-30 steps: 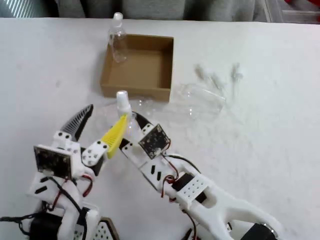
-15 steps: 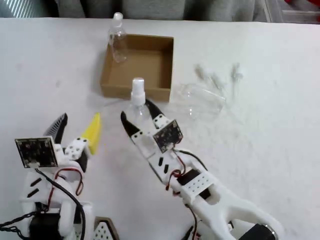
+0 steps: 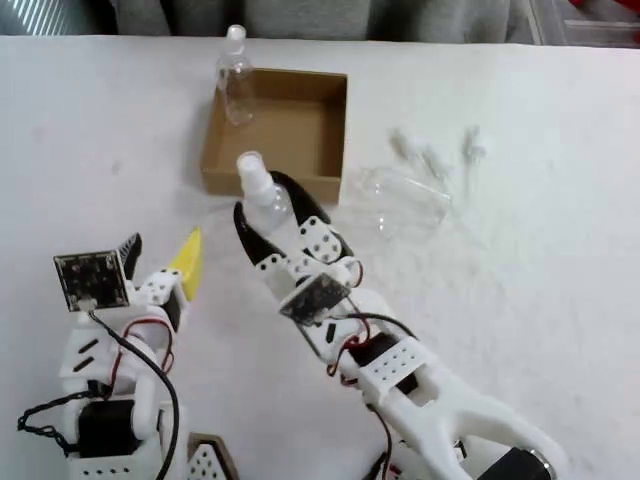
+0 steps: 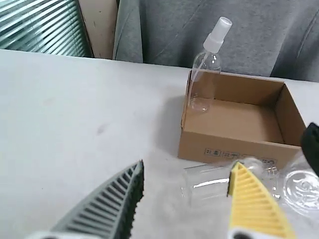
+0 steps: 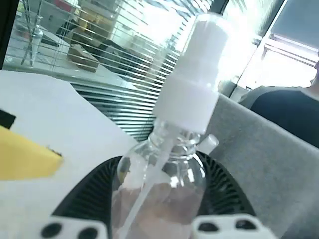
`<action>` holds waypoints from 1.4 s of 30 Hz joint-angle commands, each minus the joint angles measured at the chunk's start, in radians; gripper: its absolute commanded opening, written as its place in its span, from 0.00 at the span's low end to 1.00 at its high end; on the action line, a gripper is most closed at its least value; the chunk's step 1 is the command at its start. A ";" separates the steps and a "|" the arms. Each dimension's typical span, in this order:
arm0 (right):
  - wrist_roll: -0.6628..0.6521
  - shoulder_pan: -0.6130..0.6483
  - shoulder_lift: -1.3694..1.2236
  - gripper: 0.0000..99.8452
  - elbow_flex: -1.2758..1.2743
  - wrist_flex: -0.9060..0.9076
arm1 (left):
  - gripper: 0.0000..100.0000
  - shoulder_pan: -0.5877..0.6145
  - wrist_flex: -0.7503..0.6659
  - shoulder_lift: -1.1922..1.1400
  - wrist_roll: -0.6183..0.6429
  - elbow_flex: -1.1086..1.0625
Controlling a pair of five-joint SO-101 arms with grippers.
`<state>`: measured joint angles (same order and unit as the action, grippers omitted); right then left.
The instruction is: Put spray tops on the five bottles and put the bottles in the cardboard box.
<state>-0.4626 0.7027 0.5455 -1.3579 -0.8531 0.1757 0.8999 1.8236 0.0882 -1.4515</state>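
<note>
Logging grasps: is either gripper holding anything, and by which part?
The right gripper holds a spray-topped bottle, fingers around its clear body just below the neck. The left gripper is open, holding nothing.

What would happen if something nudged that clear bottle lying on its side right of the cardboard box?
It would probably roll: the bottle is round and lies on its side on the flat table. It looks empty and see-through, so it is likely light and easily shoved. If it is thin plastic, it might also dent.
</note>
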 commanded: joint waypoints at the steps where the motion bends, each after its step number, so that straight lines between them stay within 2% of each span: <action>1: -0.046 0.008 0.030 0.02 0.009 -0.073 | 0.28 0.008 -0.038 0.008 0.009 -0.002; 4: -0.060 0.007 0.038 0.02 -0.035 -0.196 | 0.28 0.008 -0.038 0.008 0.009 -0.003; 7: -0.026 -0.005 -0.002 0.02 0.005 -0.116 | 0.28 0.008 -0.057 0.008 0.009 -0.023; 13: 0.158 -0.067 -0.110 0.02 0.126 -0.038 | 0.28 0.008 -0.086 0.008 0.003 -0.074; 22: 0.161 -0.090 -0.286 0.02 0.316 -0.018 | 0.28 0.008 -0.092 0.008 0.002 -0.115; 28: 0.161 -0.110 -0.446 0.02 0.459 -0.018 | 0.28 0.008 -0.259 0.008 0.000 -0.241; 42: 0.161 -0.131 -0.803 0.02 0.862 -0.018 | 0.28 0.008 -0.262 0.007 0.000 -0.242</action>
<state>-0.3122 0.5846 -0.2386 -0.6061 -0.8730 0.1757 0.6636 1.8220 0.0882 -1.6939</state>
